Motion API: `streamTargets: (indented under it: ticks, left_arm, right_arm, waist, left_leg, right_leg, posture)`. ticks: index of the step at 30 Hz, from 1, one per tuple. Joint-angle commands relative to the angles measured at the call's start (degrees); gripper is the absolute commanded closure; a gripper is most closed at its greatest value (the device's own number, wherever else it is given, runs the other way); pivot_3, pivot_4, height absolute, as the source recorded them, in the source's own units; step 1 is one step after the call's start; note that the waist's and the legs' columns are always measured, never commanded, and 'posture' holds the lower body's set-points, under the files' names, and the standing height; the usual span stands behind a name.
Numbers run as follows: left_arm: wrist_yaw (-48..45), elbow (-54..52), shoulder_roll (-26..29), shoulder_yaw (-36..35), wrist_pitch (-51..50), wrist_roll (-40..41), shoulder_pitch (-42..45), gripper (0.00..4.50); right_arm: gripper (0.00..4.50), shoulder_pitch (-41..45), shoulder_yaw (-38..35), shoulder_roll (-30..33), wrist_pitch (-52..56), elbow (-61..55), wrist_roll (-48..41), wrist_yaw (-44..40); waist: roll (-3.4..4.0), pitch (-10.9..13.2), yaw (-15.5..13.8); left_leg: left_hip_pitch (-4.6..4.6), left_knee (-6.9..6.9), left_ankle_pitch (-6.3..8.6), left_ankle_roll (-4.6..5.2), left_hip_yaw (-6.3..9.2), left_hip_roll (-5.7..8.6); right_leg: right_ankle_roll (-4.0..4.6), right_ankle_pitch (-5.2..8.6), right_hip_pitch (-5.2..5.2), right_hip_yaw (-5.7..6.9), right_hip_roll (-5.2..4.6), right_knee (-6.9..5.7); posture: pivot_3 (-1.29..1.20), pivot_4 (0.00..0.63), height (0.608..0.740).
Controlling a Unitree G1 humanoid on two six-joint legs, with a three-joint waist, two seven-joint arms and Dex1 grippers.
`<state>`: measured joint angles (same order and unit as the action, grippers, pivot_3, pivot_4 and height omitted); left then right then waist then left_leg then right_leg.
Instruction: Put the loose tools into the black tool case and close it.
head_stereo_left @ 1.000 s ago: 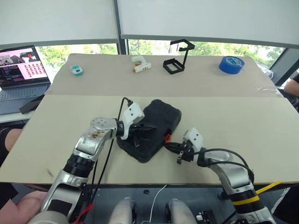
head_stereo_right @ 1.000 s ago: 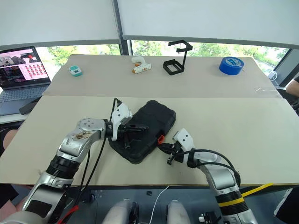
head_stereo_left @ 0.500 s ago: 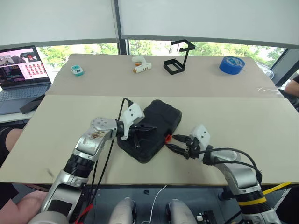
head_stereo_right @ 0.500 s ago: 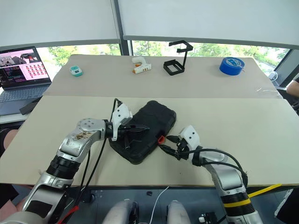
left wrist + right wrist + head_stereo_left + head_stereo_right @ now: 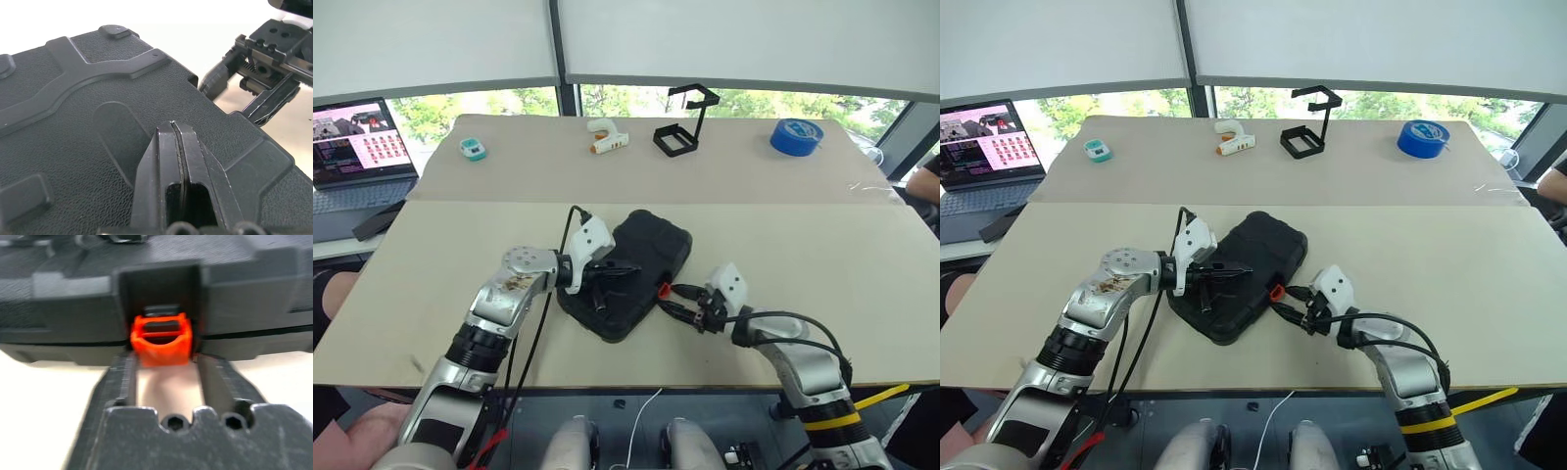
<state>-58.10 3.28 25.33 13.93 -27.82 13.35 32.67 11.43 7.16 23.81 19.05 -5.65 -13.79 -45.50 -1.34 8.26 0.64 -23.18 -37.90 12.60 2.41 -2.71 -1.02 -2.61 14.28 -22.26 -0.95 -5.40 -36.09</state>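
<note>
The right end effector (image 5: 1295,302) is the one moving: a second ago its fingers were pinched together, pointing at the edge of the black tool case (image 5: 1244,274). Now they are spread apart, one on each side of the small orange latch (image 5: 161,340) at the case's edge.

The tool case (image 5: 628,271) lies on the near table (image 5: 862,284), left pincer (image 5: 628,271) on it, right pincer (image 5: 674,299) at its latch (image 5: 161,339).
</note>
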Motion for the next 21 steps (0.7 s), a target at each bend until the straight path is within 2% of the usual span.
streamTargets:
  ticks: [1, 21]
  left_arm:
    - [-1.06, 3.44, -0.28, 5.21, -3.51, -1.88, -3.49, 4.50]
    - [-0.63, 3.05, -0.01, 5.48, -5.44, -2.27, -3.97, 4.50]
  right_arm:
    - [3.25, 1.50, -0.68, -0.16, -2.13, -2.31, -0.92, -0.26]
    - [3.25, -1.14, -5.19, 4.52, -6.41, -5.27, -3.53, -4.41]
  waist:
    - [0.00, 0.00, 0.00]
    - [0.02, -0.02, -0.11]
  left_leg:
    - [0.00, 0.00, 0.00, 0.00, 0.00, 0.00]
    - [-0.02, 0.03, 0.01, 0.01, 0.00, 0.01]
  right_leg:
    - [0.00, 0.00, 0.00, 0.00, 0.00, 0.00]
    - [0.00, 0.01, 0.00, 0.00, -0.03, 0.05]
  posture:
    - [0.00, 0.150, 0.740]
    - [0.00, 0.150, 0.740]
